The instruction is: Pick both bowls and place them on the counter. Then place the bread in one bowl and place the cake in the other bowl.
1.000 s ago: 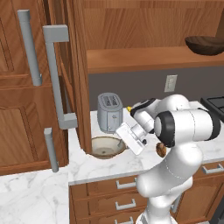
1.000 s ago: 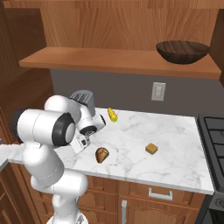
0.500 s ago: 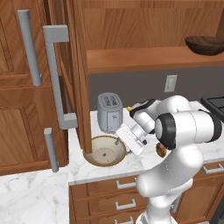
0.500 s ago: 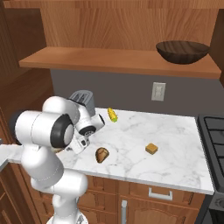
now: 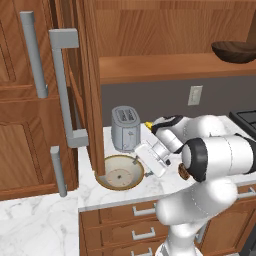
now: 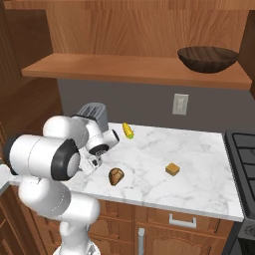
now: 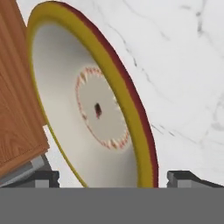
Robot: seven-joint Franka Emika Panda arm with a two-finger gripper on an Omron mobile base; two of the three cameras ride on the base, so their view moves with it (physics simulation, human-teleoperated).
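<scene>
Resting on the marble counter [image 5: 95, 192], the beige bowl [image 5: 120, 173] lay between our gripper's [image 7: 113, 178] spread, released fingers, set there to take food. We judged the bread [image 6: 116, 176] and cake [image 6: 173, 169], both to the right of the gripper, were placed for later loading, while the wooden bowl [image 6: 207, 59] sat on the shelf [image 6: 134, 72] high above.

You have two bowls: one beige ceramic bowl [image 5: 120, 173] on the marble counter [image 6: 199, 169] at 8 o'clock, and one dark wooden bowl [image 6: 207, 59] on the shelf [image 6: 124, 72] at 2 o'clock. You also count one bread lump [image 6: 116, 176], one cake cube [image 6: 173, 169], one yellow corn cob [image 6: 128, 131], one toaster [image 5: 124, 128], and one wall outlet [image 6: 180, 104].
</scene>
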